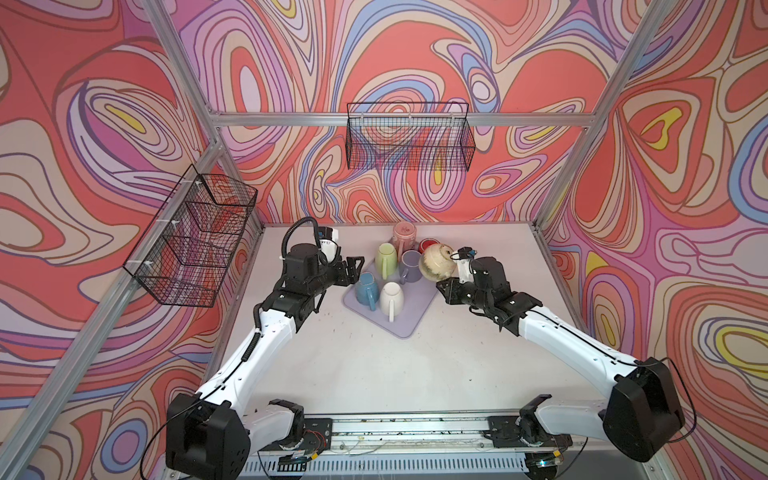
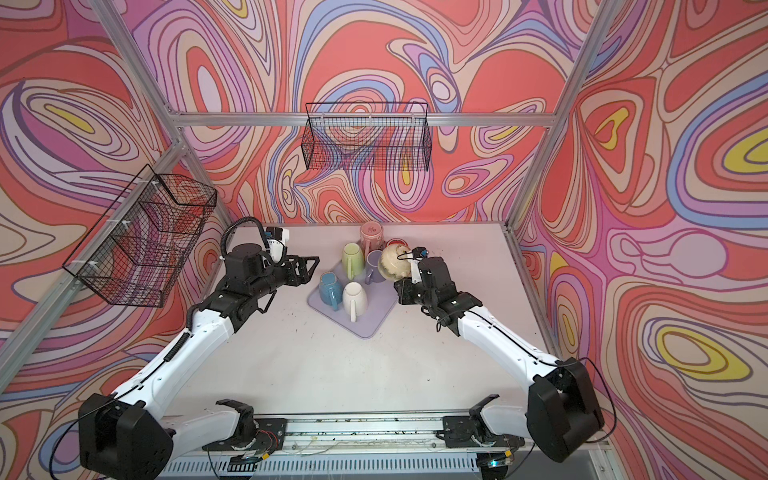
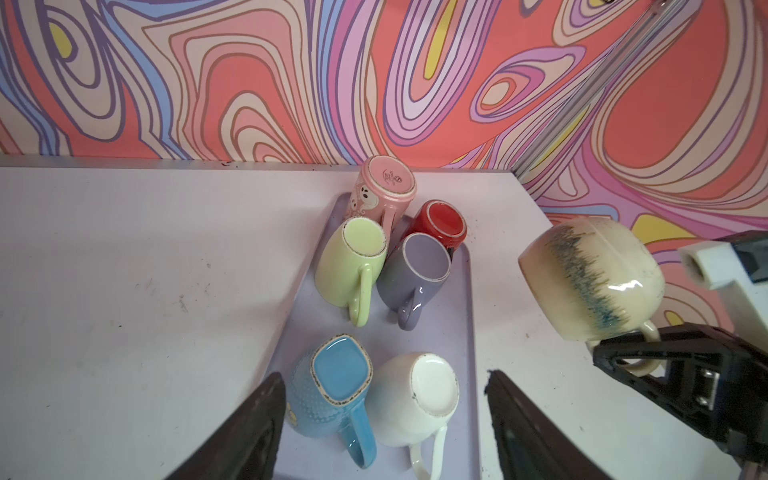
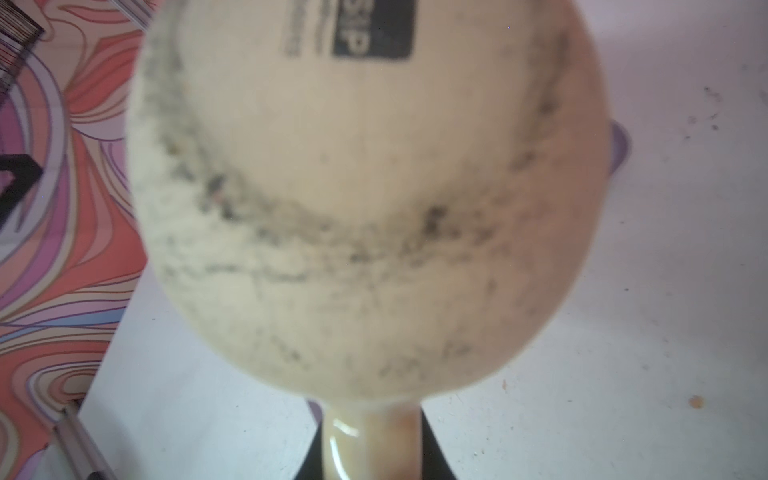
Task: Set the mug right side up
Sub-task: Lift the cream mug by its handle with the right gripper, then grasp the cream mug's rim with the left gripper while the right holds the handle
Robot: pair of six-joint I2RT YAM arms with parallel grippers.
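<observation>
A cream mug point(image 1: 435, 262) point(image 2: 394, 264) point(image 3: 590, 278) with a dark speckled band hangs in the air over the right edge of the lilac tray point(image 1: 401, 328) point(image 3: 463, 316), tilted about onto its side. Its printed base fills the right wrist view point(image 4: 365, 187). My right gripper point(image 1: 453, 277) point(image 2: 409, 277) point(image 4: 370, 451) is shut on the mug's handle point(image 4: 370, 436). My left gripper point(image 1: 353, 269) point(image 2: 309, 266) point(image 3: 384, 376) stands open at the tray's left side, above the blue and white mugs, holding nothing.
Several mugs stand upside down on the tray: pink point(image 1: 403, 235), red point(image 1: 428, 245), green point(image 1: 386, 257), purple point(image 1: 409, 266), blue point(image 1: 365, 286), white point(image 1: 390, 297). Wire baskets hang on the back wall point(image 1: 409, 137) and the left wall point(image 1: 195, 237).
</observation>
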